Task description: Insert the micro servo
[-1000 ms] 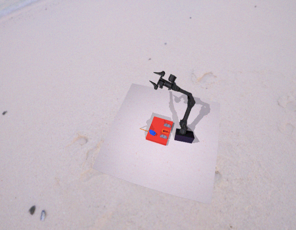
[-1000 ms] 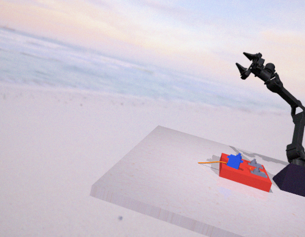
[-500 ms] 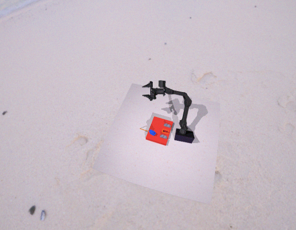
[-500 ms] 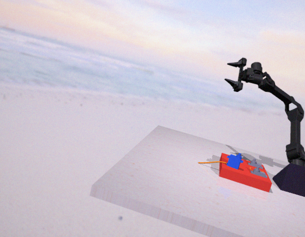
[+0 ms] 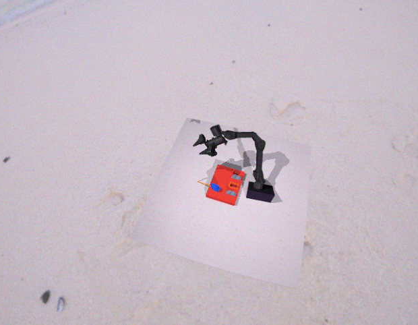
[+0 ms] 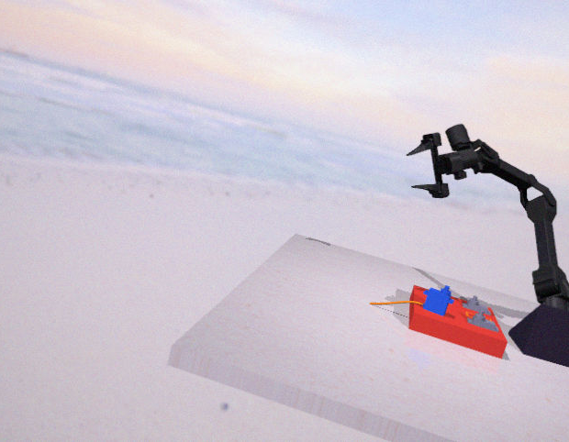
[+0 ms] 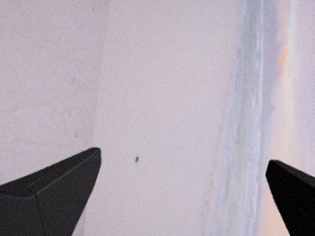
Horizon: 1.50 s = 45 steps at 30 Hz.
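Observation:
The loose blue micro servo (image 5: 215,187) (image 6: 437,301) rests on the red deck (image 5: 222,177) (image 6: 456,335), on the side away from the arm's base. Its orange cable (image 5: 203,183) (image 6: 394,302) sticks out past the deck's edge. It looks tipped; its shaft direction is hard to tell. The marked pocket's orange outline (image 5: 233,183) is empty, between two grey servos; in the exterior view it is partly hidden by them. My gripper (image 5: 197,149) (image 6: 409,171) (image 7: 184,162) is open and empty, high above the table and deck. The wrist view shows no servo or deck.
One grey servo (image 5: 236,177) (image 6: 474,304) and another grey servo (image 5: 230,192) (image 6: 483,321) stand up from the deck. The arm's dark base (image 5: 259,192) (image 6: 546,335) stands close beside the deck. The pale table (image 5: 220,230) (image 6: 275,327) ends in a drop to the sand.

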{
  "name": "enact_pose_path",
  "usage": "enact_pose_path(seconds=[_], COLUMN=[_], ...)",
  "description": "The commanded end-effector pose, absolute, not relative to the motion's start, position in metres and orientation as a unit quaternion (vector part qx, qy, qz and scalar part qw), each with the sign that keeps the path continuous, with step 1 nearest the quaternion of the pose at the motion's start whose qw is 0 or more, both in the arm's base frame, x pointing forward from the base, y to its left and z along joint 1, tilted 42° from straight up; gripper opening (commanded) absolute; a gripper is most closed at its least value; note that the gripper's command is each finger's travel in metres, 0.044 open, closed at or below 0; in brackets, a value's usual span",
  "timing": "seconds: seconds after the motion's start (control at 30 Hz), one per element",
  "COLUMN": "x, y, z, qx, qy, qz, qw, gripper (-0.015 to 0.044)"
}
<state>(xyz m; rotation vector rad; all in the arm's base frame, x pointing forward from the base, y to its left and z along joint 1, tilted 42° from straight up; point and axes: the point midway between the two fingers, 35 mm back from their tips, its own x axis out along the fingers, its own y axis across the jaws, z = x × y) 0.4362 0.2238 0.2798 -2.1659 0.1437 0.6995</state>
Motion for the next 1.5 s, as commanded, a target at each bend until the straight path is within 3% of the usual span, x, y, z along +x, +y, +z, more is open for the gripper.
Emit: enact_pose_path(seconds=[0.0,0.73,1.3,1.47], x=[0.435,0.390,0.337,0.333], y=[0.220,0.179,0.137,0.135], z=[0.242,0.095,0.033,0.028], qx=[-0.869,-0.834,-0.734,-0.723], qy=[0.095,0.245,0.309,0.312], qz=[0.315,0.487,0.585,0.592], qw=[0.368,0.086,-0.152,-0.172], gripper=[0.0440,0.0440,0.0440,0.0440])
